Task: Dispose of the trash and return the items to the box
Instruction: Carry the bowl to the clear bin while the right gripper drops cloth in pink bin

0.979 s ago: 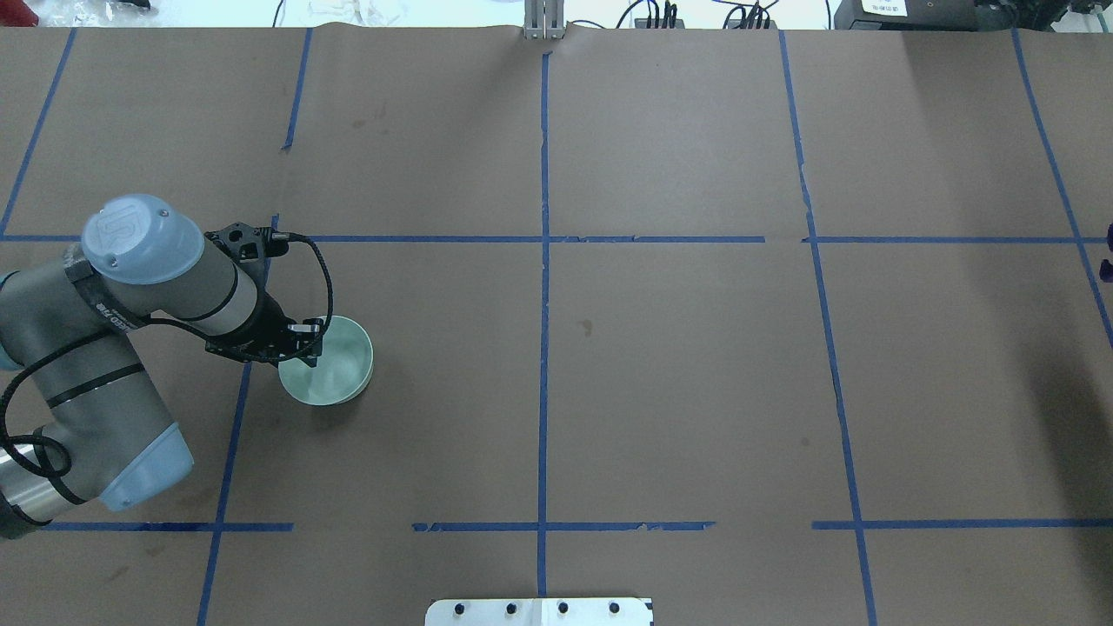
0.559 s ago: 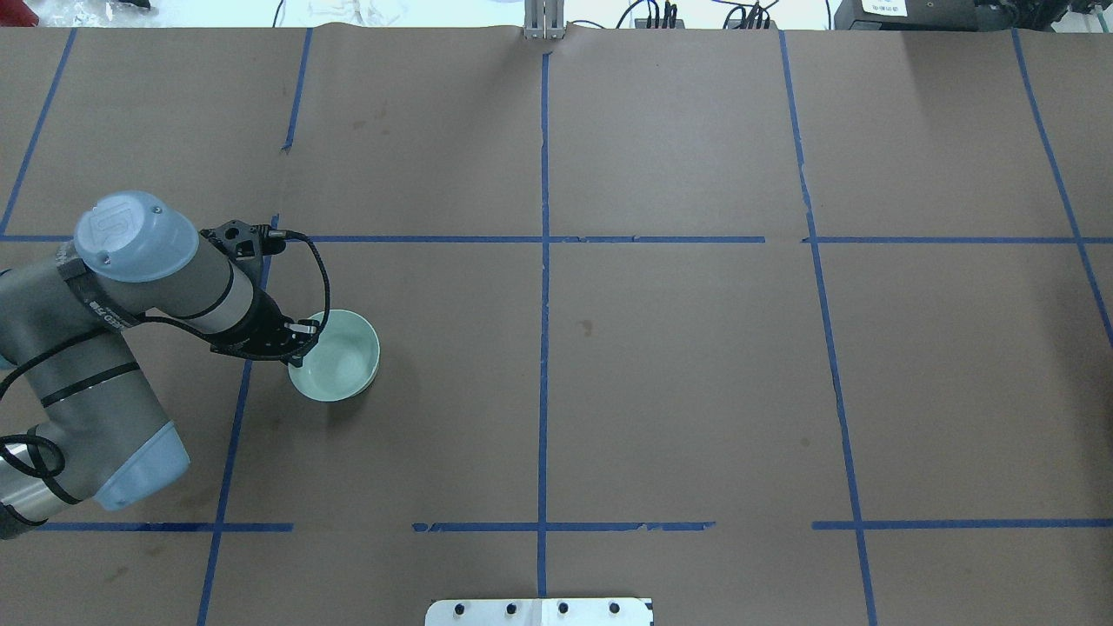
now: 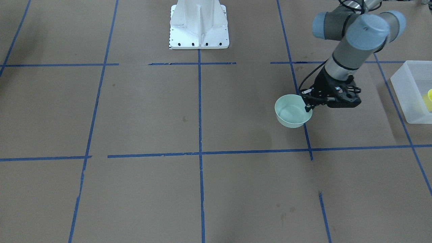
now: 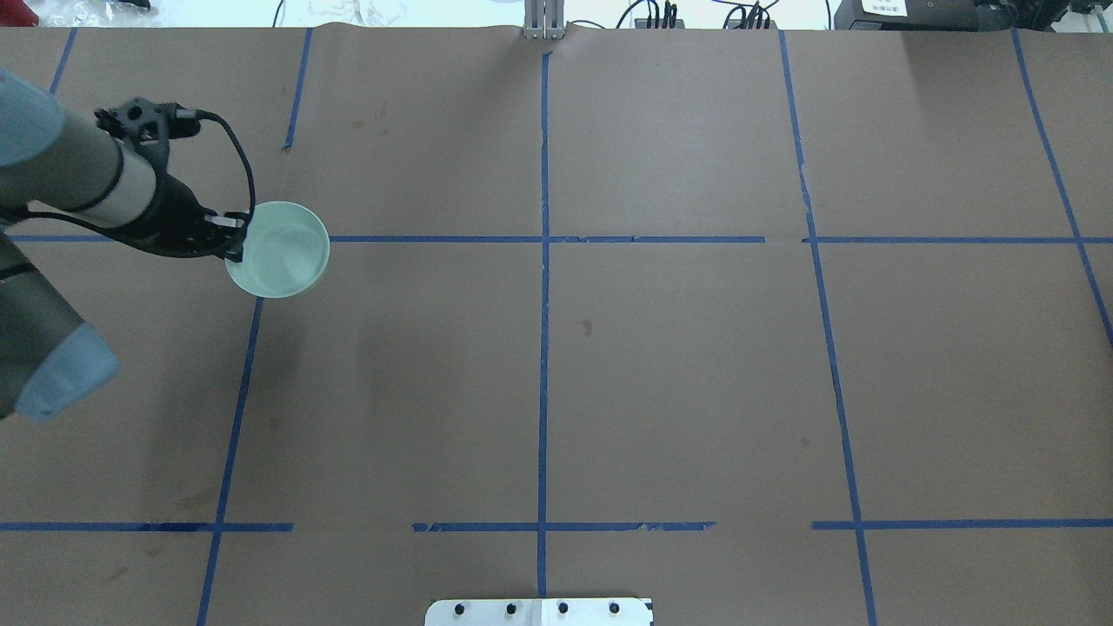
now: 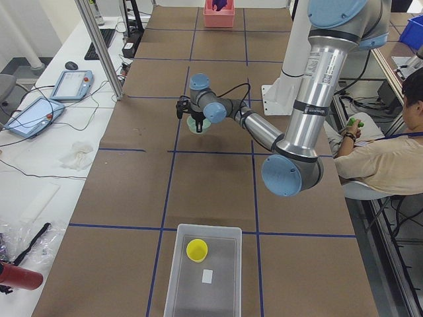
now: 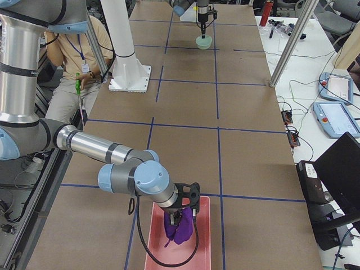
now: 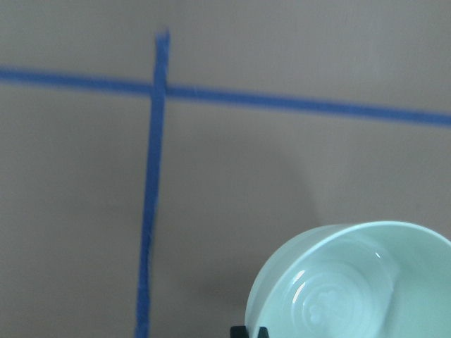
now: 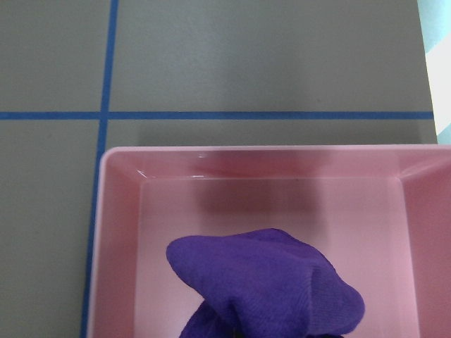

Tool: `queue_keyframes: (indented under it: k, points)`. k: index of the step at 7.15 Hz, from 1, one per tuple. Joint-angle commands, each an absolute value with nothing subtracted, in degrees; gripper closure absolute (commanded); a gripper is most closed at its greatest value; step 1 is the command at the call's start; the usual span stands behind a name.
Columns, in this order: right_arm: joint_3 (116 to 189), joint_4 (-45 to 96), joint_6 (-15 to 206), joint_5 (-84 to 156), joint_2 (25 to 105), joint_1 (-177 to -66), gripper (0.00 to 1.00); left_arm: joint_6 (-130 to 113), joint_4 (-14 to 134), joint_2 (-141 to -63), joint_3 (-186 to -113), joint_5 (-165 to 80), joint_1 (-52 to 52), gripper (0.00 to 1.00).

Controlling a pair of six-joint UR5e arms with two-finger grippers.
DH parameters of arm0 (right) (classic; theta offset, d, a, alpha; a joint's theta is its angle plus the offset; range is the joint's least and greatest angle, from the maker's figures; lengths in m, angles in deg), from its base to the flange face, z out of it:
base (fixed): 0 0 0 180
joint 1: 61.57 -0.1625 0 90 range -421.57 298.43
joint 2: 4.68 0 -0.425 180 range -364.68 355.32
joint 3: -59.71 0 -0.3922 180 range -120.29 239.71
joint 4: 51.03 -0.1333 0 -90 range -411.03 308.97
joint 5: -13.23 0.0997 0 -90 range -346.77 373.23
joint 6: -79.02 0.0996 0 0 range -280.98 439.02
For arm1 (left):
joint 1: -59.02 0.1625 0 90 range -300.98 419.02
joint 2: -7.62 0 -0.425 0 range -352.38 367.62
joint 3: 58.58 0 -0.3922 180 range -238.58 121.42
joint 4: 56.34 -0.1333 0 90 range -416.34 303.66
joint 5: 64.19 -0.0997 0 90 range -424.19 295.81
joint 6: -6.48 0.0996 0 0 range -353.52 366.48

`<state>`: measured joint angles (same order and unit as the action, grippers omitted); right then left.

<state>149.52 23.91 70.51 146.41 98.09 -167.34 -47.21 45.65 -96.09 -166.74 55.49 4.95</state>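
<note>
My left gripper (image 4: 235, 246) is shut on the rim of the pale mint-green bowl (image 4: 280, 250) and holds it upright and empty above the table. The bowl also shows in the front view (image 3: 292, 111) and the left wrist view (image 7: 352, 282). The frosted-white box (image 5: 201, 271) stands on the table's left end, with the yellow cup (image 5: 196, 250) inside it. The box is at the right edge of the front view (image 3: 410, 91). My right gripper (image 6: 181, 216) hangs over a pink tray (image 6: 160, 247) with a purple cloth (image 8: 268, 282) under it. It is shut on the cloth.
The white pedestal base (image 3: 199, 27) stands at the robot's side of the table in the middle. A seated person (image 5: 383, 155) is beside the robot. Blue tape lines cross the brown table cover.
My left arm has lifted the bowl and carried it away from the robot and to its left. The right arm does not show in the earlier frames.
</note>
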Motion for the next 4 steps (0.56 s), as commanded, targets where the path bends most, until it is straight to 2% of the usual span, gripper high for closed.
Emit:
queue_keyframes:
  k: [1,2,3,4]
  points:
    - [144.28,23.85,69.27,143.67,97.45,-167.13,1.00,-25.57,40.63,-91.20,-169.94,55.52,-9.47,1.00]
    - [143.22,23.85,69.61,143.58,97.45,-166.61,0.63,-10.46,40.09,-88.65,-167.24,56.21,-14.84,1.00]
    - [142.60,23.68,69.62,143.75,97.53,-166.60,0.01,3.09,40.43,-88.36,-159.29,59.18,-24.99,1.00]
    - [143.20,22.46,70.05,144.01,97.45,-165.91,0.00,15.14,40.69,-88.36,-151.56,61.91,-31.18,1.00]
